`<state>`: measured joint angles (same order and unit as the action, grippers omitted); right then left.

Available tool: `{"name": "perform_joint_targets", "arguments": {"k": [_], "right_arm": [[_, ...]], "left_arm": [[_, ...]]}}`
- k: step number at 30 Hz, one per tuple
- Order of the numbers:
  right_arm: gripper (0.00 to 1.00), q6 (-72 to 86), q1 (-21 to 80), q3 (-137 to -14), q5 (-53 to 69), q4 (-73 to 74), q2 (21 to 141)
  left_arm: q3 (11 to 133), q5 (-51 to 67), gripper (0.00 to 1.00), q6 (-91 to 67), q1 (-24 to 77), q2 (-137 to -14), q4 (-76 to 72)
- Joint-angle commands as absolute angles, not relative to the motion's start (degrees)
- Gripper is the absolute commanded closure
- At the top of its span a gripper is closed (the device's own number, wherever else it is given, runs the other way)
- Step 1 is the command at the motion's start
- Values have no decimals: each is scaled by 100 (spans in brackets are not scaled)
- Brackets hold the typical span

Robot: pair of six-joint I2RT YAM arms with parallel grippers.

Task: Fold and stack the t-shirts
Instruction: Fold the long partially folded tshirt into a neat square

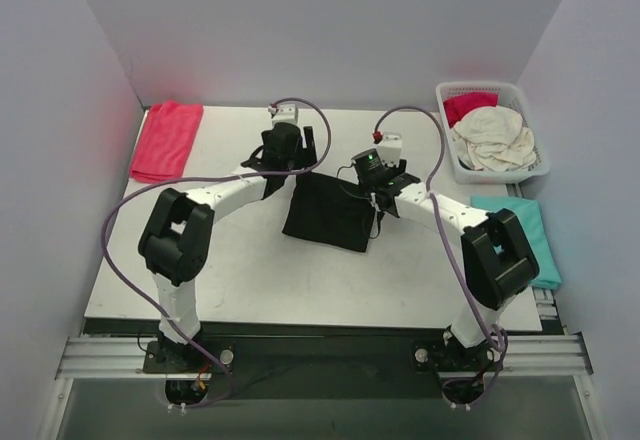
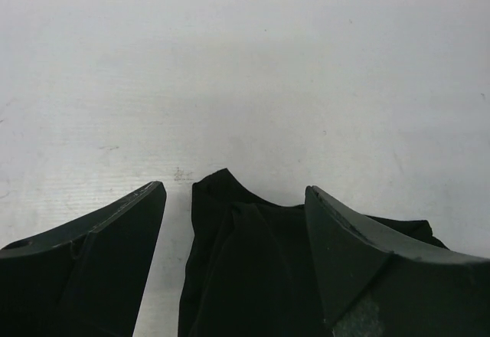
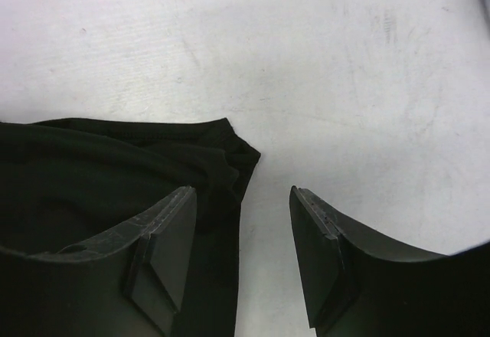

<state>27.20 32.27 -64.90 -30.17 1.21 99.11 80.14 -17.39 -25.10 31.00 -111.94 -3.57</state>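
Note:
A black t-shirt (image 1: 330, 210) lies folded in the middle of the table. My left gripper (image 1: 300, 165) is open over its far left corner; in the left wrist view the black cloth (image 2: 245, 268) lies between and under the spread fingers. My right gripper (image 1: 372, 188) is open at its far right corner; the shirt's edge (image 3: 115, 168) lies under the left finger, bare table under the right. A red t-shirt (image 1: 166, 138) lies flat at the far left. A teal t-shirt (image 1: 520, 235) lies at the right edge. Cream (image 1: 492, 138) and red (image 1: 468, 106) shirts fill the basket.
A white plastic lattice basket (image 1: 526, 93) stands at the far right corner. White walls enclose the table on three sides. Purple cables loop from both arms over the table.

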Motion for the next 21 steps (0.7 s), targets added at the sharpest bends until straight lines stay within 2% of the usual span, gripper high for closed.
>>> {"name": "perform_joint_targets", "arguments": {"k": [1, 8, 13, 21], "right_arm": [[48, 2918, 3243, -6294, -3085, 352, 9142], [51, 3173, 3498, -5766, -2751, 299, 8754], [52, 3295, 3586, -5897, -2532, 264, 9183], [54, 3226, 3560, -6363, -2277, 53, 10114]], "left_arm": [[7674, -1723, 16, -2451, 3085, -10372, -606], [6663, -977, 17, -2935, 3085, -9712, -483], [6521, -266, 18, -3400, 3076, -9852, -466], [6662, -307, 23, -3568, 3076, -10406, -308]]}}
